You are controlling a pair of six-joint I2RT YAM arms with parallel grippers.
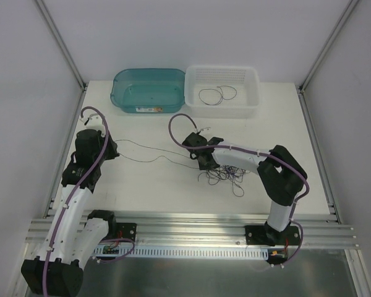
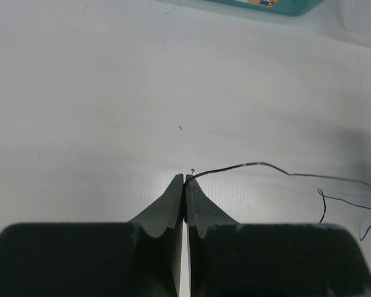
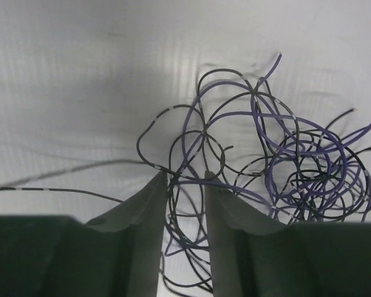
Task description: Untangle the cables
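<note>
The cables (image 1: 224, 176) lie in a loose black and purple tangle right of the table's centre, seen close in the right wrist view as a tangle (image 3: 284, 154). My right gripper (image 1: 203, 163) sits at the tangle's left edge. It (image 3: 185, 176) is open, and several loops run through the gap between its fingers. One thin black cable (image 1: 154, 149) stretches left from the tangle to my left gripper (image 1: 115, 151). That gripper (image 2: 185, 180) is shut on the cable's end (image 2: 260, 164), high over the table.
A teal bin (image 1: 120, 93) and a white basket (image 1: 222, 110) stand side by side at the back edge. The basket holds separate looped cables (image 1: 217, 94). Metal frame posts rise at the table's back corners.
</note>
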